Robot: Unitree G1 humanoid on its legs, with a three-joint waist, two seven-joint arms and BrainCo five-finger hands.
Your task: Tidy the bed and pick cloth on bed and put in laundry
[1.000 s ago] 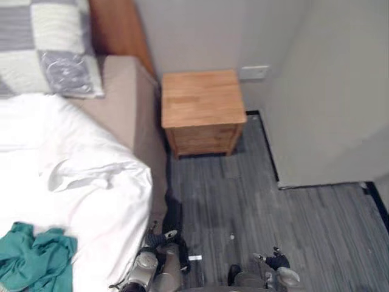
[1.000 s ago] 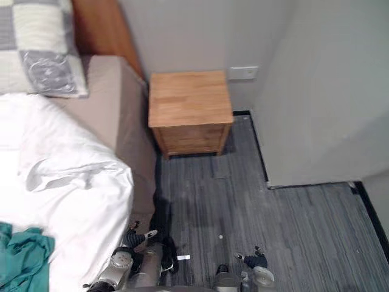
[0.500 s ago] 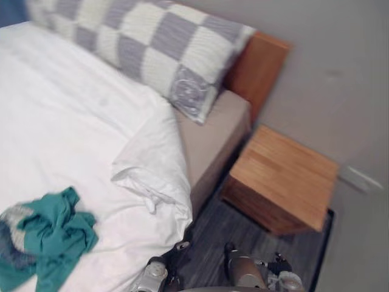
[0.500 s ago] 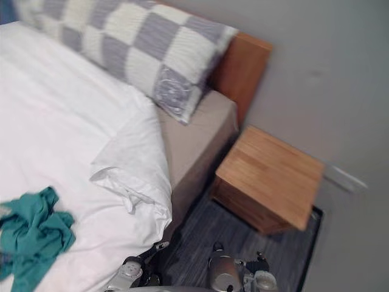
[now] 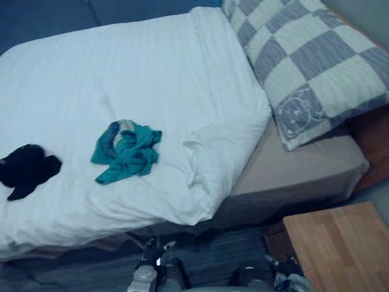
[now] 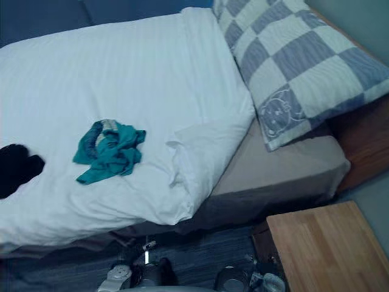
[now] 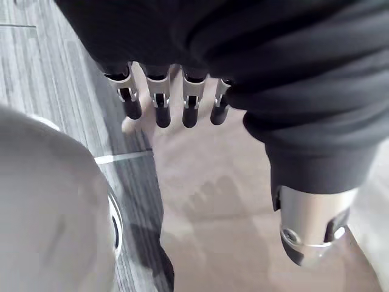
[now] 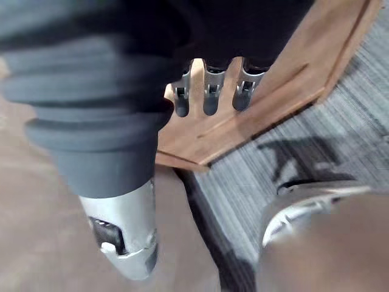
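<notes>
A crumpled teal cloth [image 5: 126,151] lies on the white duvet [image 5: 121,73] near the bed's near edge. Further left on the duvet is a black cloth [image 5: 25,169]. The duvet's corner [image 5: 209,152] is folded back and rumpled by the pillow. My left hand [image 5: 148,277] hangs low beside the bed, below the teal cloth. Its fingers [image 7: 161,109] are straight and hold nothing, next to the beige mattress side. My right hand [image 5: 285,281] hangs low by the nightstand, fingers [image 8: 209,94] relaxed and empty.
A grey and cream checked pillow [image 5: 310,67] lies at the bed's head on the bare beige mattress [image 5: 304,176]. A wooden nightstand [image 5: 340,243] stands close at my right, and the wooden headboard [image 5: 374,158] is behind it. Grey striped floor [image 5: 206,261] runs along the bed.
The camera has swung left, from the nightstand and floor to the bed. The black cloth has come into view. Both hands still hang low and empty.
</notes>
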